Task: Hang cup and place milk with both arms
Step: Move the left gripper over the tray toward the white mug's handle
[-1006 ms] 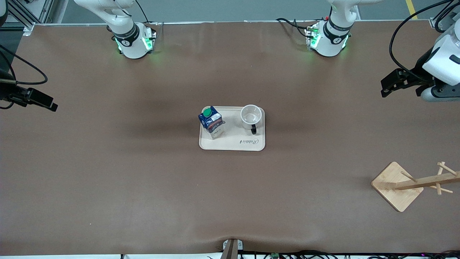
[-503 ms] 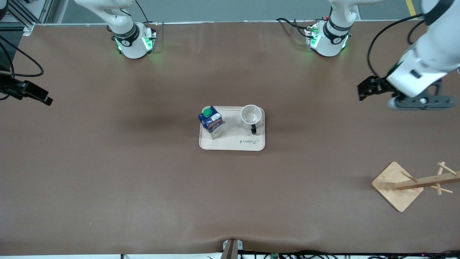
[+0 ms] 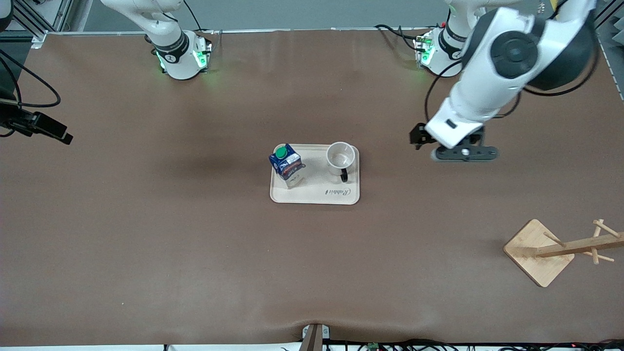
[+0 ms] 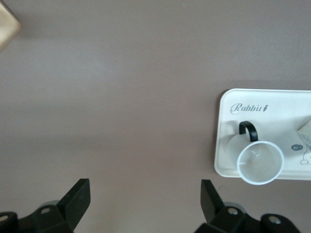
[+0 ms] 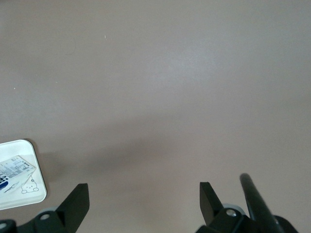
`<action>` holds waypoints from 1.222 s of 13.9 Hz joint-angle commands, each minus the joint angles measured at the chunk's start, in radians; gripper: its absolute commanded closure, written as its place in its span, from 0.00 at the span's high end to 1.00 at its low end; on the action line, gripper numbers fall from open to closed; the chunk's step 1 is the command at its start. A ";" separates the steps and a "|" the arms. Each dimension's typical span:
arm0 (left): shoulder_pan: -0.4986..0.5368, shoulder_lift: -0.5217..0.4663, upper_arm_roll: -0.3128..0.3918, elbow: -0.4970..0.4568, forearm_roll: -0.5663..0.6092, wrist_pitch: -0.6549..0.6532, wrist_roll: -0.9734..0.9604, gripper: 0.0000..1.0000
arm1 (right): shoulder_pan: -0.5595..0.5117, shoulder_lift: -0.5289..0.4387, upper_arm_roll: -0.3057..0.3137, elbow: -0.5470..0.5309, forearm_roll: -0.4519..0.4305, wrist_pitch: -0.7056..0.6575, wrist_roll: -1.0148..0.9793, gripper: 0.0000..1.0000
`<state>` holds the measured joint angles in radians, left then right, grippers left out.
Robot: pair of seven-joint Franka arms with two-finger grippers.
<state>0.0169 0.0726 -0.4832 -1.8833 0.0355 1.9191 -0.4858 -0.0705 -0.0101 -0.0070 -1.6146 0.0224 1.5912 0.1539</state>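
The white cup (image 3: 340, 157) with a black handle stands upright on a cream tray (image 3: 316, 195) in the middle of the table. The dark-blue milk (image 3: 285, 165) with a green cap stands on the same tray, toward the right arm's end. My left gripper (image 3: 418, 138) is open and empty over bare table between the tray and the left arm's end. In the left wrist view (image 4: 144, 201) the cup (image 4: 260, 162) and tray (image 4: 233, 126) show to one side. My right gripper (image 3: 61, 135) is open and empty at the right arm's end, and its wrist view (image 5: 142, 201) shows bare table and a tray corner (image 5: 41, 194).
A wooden cup rack (image 3: 575, 246) with pegs stands on a square base (image 3: 534, 253) near the left arm's end, nearer the front camera than the tray. A corner of that base (image 4: 7, 24) shows in the left wrist view. Brown table surrounds the tray.
The left arm has swung in from the left arm's end of the table toward the tray. The right gripper has barely moved. Cup and milk have not moved.
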 commanded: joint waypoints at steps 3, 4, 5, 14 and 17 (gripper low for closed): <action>-0.032 0.070 -0.103 -0.166 -0.012 0.265 -0.268 1.00 | -0.015 0.005 0.010 0.001 -0.002 0.007 0.009 1.00; -0.064 0.096 -0.101 -0.187 -0.012 0.320 -0.321 1.00 | -0.018 0.015 0.010 0.002 0.005 0.007 0.009 1.00; -0.093 0.122 -0.101 -0.198 -0.008 0.358 -0.371 1.00 | -0.020 0.027 0.010 0.007 0.007 0.010 0.009 1.00; -0.189 0.340 -0.100 -0.195 0.142 0.512 -0.706 0.75 | -0.012 0.081 0.012 0.035 0.004 0.020 -0.001 1.00; -0.201 0.383 -0.100 -0.186 0.176 0.512 -0.751 0.58 | -0.012 0.082 0.012 0.035 0.005 0.015 -0.004 1.00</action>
<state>-0.1698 0.4252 -0.5831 -2.0886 0.1815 2.4230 -1.1978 -0.0784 0.0607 -0.0005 -1.6066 0.0236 1.6158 0.1540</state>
